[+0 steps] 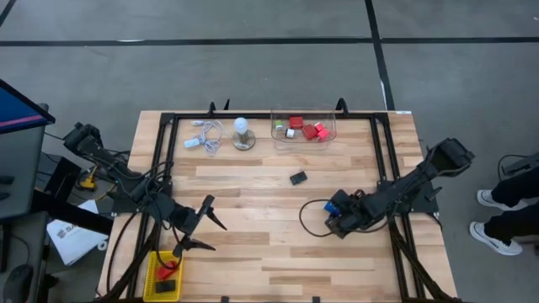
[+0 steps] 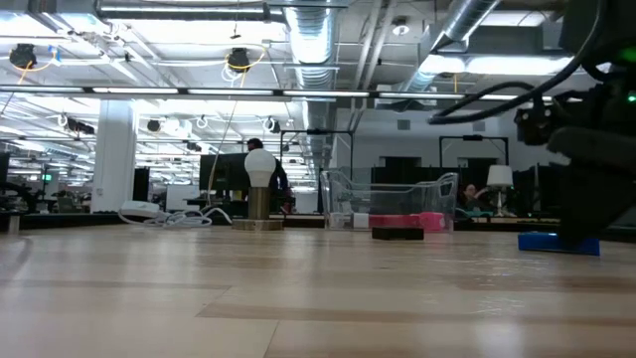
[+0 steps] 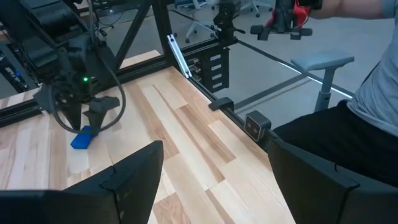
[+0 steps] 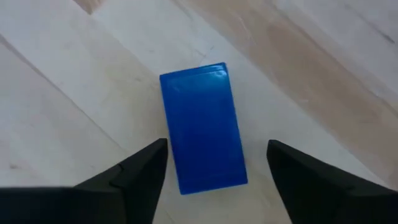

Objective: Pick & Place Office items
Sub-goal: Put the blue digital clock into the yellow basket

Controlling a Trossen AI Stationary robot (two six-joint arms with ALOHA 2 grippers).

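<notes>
Blue flat plastic block (image 4: 202, 126) lies on the wooden table (image 1: 253, 219) at four o'clock from centre, between my right gripper's (image 4: 214, 168) wide-spread fingers, and closing off-centre could twist it away.

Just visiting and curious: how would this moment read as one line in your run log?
right pincer: open, over blue block lying on table | left pincer: open, empty, beside yellow bin | black block: loose on table
</notes>
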